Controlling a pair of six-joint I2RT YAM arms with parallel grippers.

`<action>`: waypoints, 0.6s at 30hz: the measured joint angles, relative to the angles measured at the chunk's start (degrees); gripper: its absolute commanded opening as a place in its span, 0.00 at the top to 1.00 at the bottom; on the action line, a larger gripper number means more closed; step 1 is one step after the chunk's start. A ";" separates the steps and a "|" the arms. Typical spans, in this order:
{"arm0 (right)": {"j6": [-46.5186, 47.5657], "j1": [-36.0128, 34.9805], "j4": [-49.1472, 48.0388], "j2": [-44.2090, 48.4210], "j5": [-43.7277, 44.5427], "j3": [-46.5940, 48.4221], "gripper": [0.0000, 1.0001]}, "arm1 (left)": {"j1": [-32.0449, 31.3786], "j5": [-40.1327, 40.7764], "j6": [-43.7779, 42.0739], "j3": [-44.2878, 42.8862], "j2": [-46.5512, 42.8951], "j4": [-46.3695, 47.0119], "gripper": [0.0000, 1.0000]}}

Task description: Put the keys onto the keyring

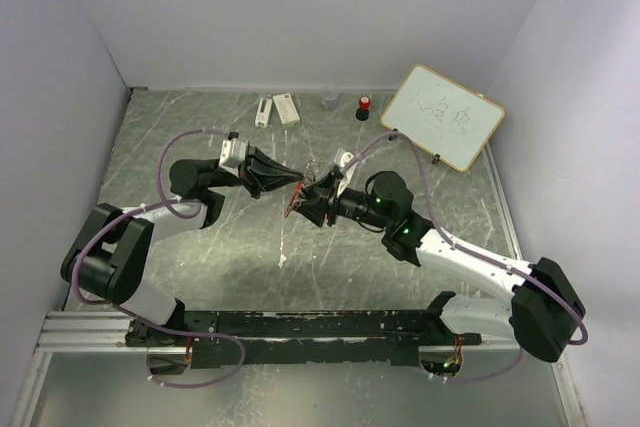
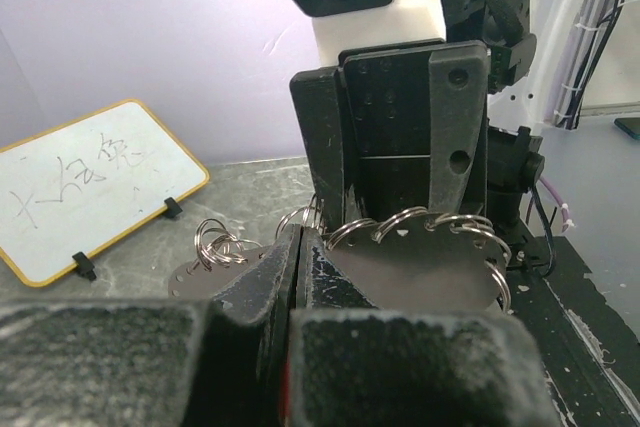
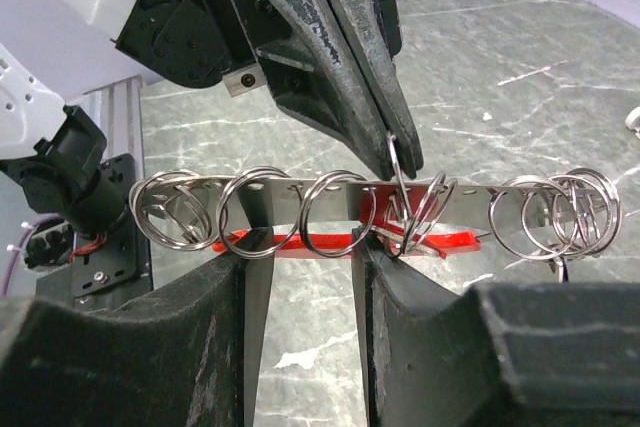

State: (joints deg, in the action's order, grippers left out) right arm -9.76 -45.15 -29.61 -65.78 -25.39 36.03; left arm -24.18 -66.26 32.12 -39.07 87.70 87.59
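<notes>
The keyring's curved grey piece is a flat plate edged with several silver rings, and a red oblong fob hangs under it. My right gripper is part open around this plate, a finger at each side. From above, my left gripper is shut on one upright ring in the cluster. In the left wrist view the plate lies just past my shut left gripper. From the top, both grippers meet at the table's middle. The keys are not clearly seen; a thin silver blade sits among the rings.
A small whiteboard leans at the back right. At the back edge stand two white boxes, a small clear cup and a red-capped black cylinder. A metal rail carrying the arm bases runs along the front.
</notes>
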 measured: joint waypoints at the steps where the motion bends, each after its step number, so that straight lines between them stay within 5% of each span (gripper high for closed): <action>1: -0.11 -0.11 -0.09 -0.50 0.07 0.37 0.63 | -0.02 -0.02 0.15 -0.09 0.00 0.00 0.93; 18: 2.86 -0.59 4.63 8.44 7.91 -0.15 0.58 | -0.17 -1.33 2.84 -2.16 -1.46 0.02 0.93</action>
State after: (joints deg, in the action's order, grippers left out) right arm -6.90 -45.74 -24.97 -57.34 -17.47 35.88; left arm -24.36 -67.59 34.96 -41.23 86.24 87.61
